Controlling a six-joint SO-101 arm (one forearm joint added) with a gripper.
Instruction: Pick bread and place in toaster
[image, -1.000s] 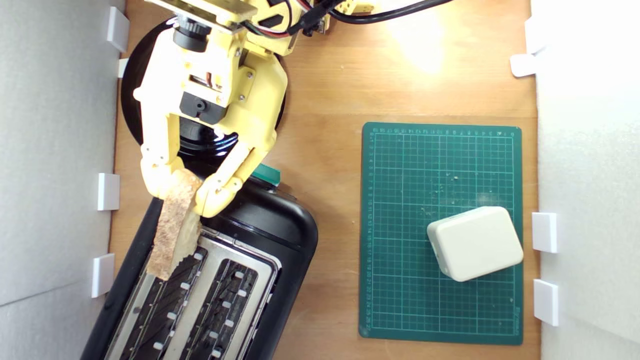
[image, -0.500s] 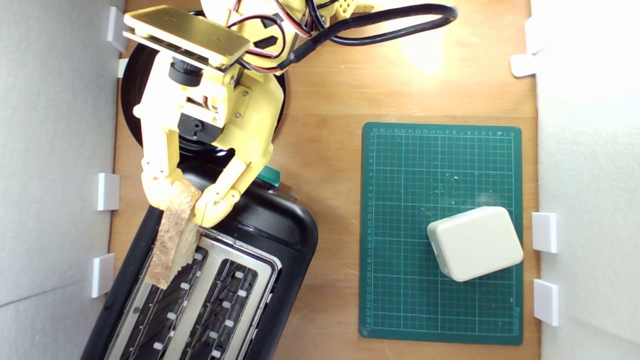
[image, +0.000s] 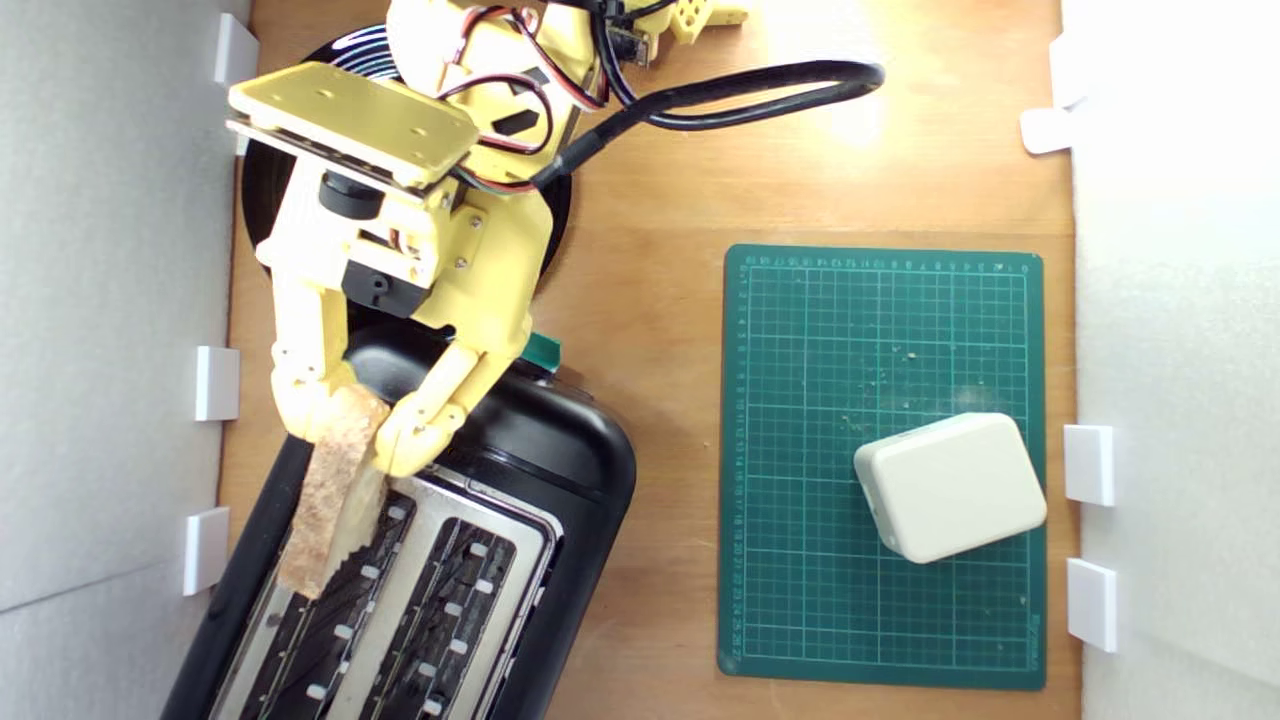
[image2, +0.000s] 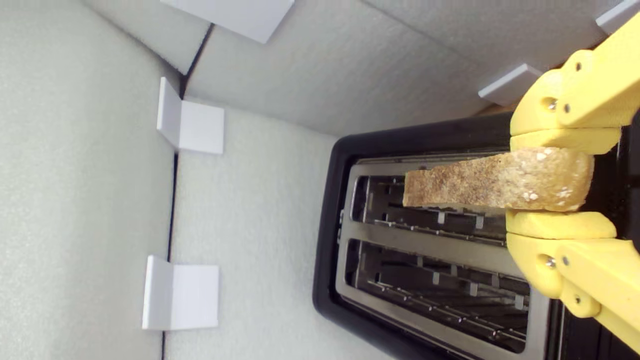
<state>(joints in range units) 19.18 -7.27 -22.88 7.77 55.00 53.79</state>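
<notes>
Along the exterior view's left, white plastic brackets (image: 216, 382) are lining a pale foam wall (image: 100, 400). Beside them, the yellow 3D-printed gripper (image: 345, 433) is pinching a tan-crusted half-slice of rustic bread (image: 330, 500), its two jaws pressing on the slice's upper end from either side. The bread is hanging edge-on over the glossy black two-slot toaster (image: 560, 470), above the slot nearer the wall; the wrist view is showing its free end (image2: 450, 187) over that slot's opening. A round black plate (image: 262, 190) is lying under the arm. Farther to the exterior view's right, a green gridded cutting mat (image: 800, 450) is sitting on the wooden tabletop (image: 650, 250), carrying a white rounded plastic block (image: 948, 487).
</notes>
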